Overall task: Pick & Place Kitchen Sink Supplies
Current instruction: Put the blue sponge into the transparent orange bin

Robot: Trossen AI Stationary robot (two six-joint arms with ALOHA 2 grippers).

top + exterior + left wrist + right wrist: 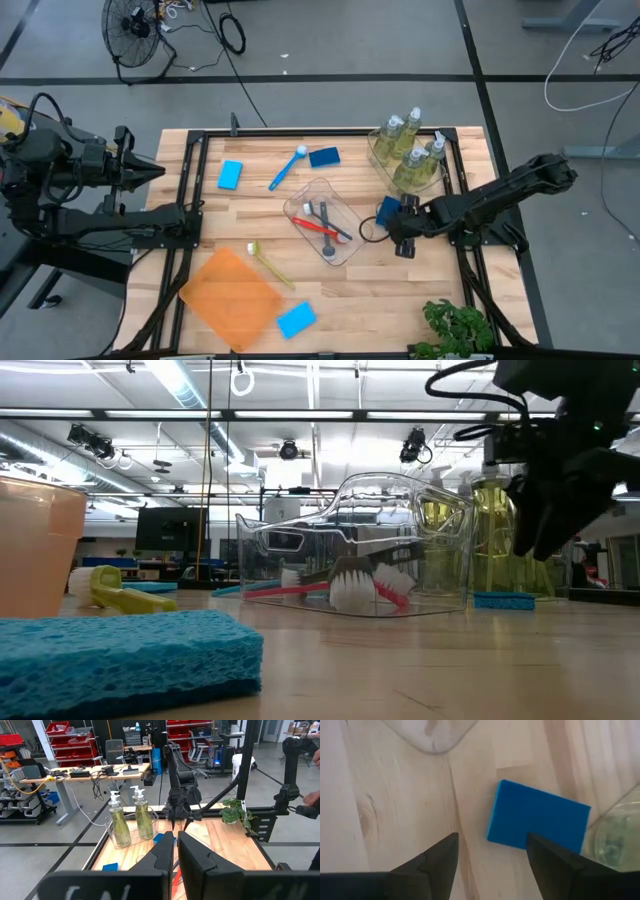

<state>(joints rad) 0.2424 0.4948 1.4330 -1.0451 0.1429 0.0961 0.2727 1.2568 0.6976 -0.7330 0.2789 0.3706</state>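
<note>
Landmark: clear plastic tub mid-table, holding red long-handled brush and grey one; left gripper parked far left of tub, off the table edge, fingers pressed together; yellow-green brush lies left and forward of tub; right gripper just right of tub, fingers spread, hanging above flat blue rectangular sponge, pinching nothing; yellow-green soap bottles behind that.

Bright, even ceiling light; low view glare off strip lights, near sponge soft, bkgd hazy.
</note>
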